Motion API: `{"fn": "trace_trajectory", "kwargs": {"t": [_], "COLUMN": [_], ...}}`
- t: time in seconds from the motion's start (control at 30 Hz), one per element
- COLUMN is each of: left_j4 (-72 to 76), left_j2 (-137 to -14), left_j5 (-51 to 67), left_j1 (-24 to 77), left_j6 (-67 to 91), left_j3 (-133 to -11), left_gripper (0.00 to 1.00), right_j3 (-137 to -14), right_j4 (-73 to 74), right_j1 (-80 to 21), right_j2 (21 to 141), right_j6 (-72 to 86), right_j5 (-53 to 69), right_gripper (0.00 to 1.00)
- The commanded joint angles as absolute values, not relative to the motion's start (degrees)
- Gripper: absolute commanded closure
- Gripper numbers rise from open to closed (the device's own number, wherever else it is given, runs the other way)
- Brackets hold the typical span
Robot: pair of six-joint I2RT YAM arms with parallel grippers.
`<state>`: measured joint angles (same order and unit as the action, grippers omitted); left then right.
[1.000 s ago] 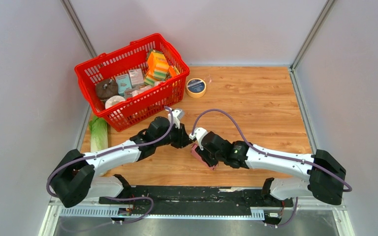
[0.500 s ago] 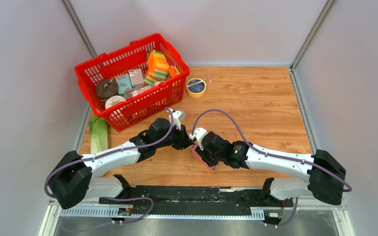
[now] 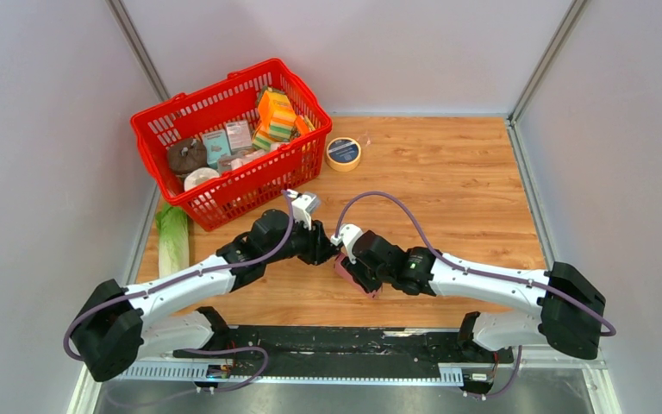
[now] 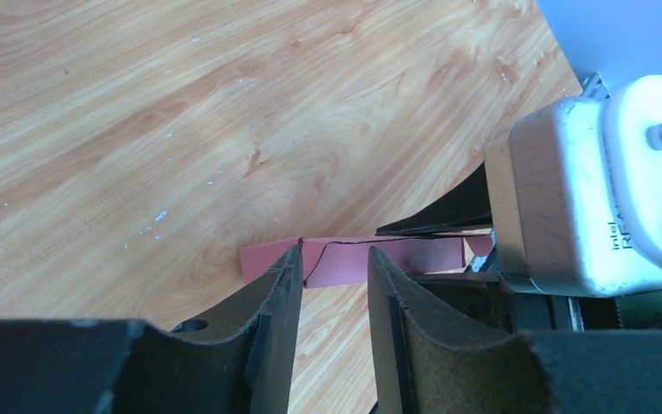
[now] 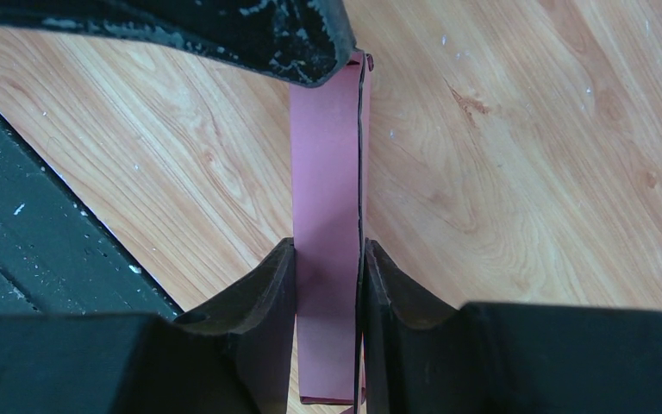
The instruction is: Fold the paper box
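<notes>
Right wrist view: the right gripper (image 5: 327, 250) is clenched on the paper box (image 5: 327, 155), a slim pink strip of thin card that fills the gap between its two dark fingers. The box's long axis runs straight out from this claw, in line with the fingers, over the wooden table (image 5: 526, 172). At the box's far end, one black finger of the other arm covers the upper corner.

Left wrist view: the left gripper (image 4: 334, 259) has its jaws a little apart with nothing clamped between them. Pink card and wood show through the gap. From here the box lies crosswise just past the fingertips, and one fingertip sits right at its upper edge. I cannot tell whether it touches.

Top external view: the two claws meet nose to nose near the middle of the table, towards the near edge. Only a sliver of pink shows under the right one. A red basket (image 3: 224, 194) of small goods, a roll of tape (image 3: 343, 153) and a leafy cabbage (image 3: 172, 237) lie well apart from them.

The right arm has the box. The left fingertips meet its far end side-on, so any push or pinch on a flap will probably come across the long axis.
</notes>
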<state>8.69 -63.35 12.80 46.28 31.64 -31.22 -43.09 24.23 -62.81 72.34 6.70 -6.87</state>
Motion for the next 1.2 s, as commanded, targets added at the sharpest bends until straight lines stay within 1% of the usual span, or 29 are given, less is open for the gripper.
{"fn": "trace_trajectory", "kwargs": {"t": [0.0,0.17,0.27,0.37,0.53,0.83,0.97,1.03,1.1,1.17], "left_j4": [9.84,10.11,9.58,9.32,8.88,7.82,6.95,6.68,6.59,6.59], "left_j2": [-63.63,-65.47,-66.97,-67.85,-67.5,-67.24,-67.41,-67.5,-67.59,-67.5], "left_j5": [13.97,14.68,15.73,15.91,14.68,11.96,10.72,10.55,10.46,10.2], "left_j1": [46.58,47.02,47.37,47.81,48.34,48.87,49.22,49.39,49.48,49.66], "left_j6": [29.62,28.22,27.42,27.16,27.16,26.54,25.93,26.1,26.02,26.02], "left_j3": [-31.46,-32.25,-33.48,-34.01,-33.58,-34.36,-34.89,-35.15,-35.33,-35.51], "left_gripper": [0.59,0.59,0.63,0.7,0.74,0.74,0.8,0.79,0.76,0.76], "right_j3": [-44.03,-43.77,-43.68,-43.77,-43.77,-44.03,-44.03,-44.03,-44.12,-44.12], "right_j4": [21.62,21.71,21.53,21.45,21.45,21.53,21.53,21.53,21.53,21.53], "right_j1": [-62.49,-62.49,-62.58,-62.58,-62.49,-62.58,-62.49,-62.49,-62.49,-62.4], "right_j2": [72.6,72.25,72.16,72.16,72.33,72.51,72.68,72.69,72.86,72.95], "right_j6": [6.24,6.33,6.24,6.07,6.07,6.15,6.15,6.15,6.07,6.07], "right_j5": [-6.07,-5.89,-5.89,-5.89,-5.71,-5.54,-5.36,-5.27,-5.19,-5.19], "right_gripper": [0.77,0.77,0.77,0.77,0.77,0.78,0.78,0.78,0.78,0.78]}}
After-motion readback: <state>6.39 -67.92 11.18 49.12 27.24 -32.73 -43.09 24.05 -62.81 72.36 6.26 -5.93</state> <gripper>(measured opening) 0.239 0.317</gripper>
